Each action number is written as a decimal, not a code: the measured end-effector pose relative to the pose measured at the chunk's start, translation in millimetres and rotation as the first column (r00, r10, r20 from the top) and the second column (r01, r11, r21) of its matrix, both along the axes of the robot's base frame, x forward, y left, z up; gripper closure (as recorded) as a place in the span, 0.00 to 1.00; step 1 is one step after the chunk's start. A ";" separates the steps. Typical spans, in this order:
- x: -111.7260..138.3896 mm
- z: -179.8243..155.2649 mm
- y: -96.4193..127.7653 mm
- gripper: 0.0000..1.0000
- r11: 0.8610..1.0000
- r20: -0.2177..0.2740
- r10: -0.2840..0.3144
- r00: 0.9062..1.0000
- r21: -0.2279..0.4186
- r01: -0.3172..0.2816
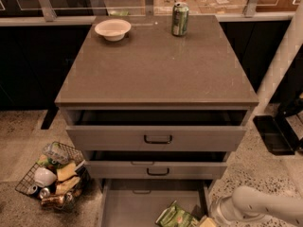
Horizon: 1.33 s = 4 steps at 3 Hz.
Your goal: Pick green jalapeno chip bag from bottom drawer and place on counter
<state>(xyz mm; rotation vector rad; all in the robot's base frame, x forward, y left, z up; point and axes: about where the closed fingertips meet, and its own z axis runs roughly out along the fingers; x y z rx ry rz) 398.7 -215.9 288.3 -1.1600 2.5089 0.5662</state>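
Note:
The green jalapeno chip bag lies crumpled in the bottom drawer, at its front right, partly cut off by the lower frame edge. The bottom drawer is pulled out furthest of the three. My white arm reaches in from the lower right. My gripper is at the lower frame edge, just right of the bag and very close to it. The counter is the flat grey-brown top of the cabinet above.
A white bowl and a green soda can stand at the back of the counter. The two upper drawers are partly open. A wire basket of rubbish sits on the floor at the left.

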 end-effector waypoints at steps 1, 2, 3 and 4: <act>0.8 -19.4 13.8 0.00 1.000 0.038 0.004 0.999 -0.007 -0.003; 2.9 -20.7 13.6 0.00 1.000 0.047 -0.002 0.999 -0.010 0.002; 7.6 -28.0 20.3 0.00 1.000 0.040 0.002 0.999 -0.022 -0.001; 13.5 -51.7 32.3 0.00 0.999 0.018 0.032 0.999 -0.017 -0.032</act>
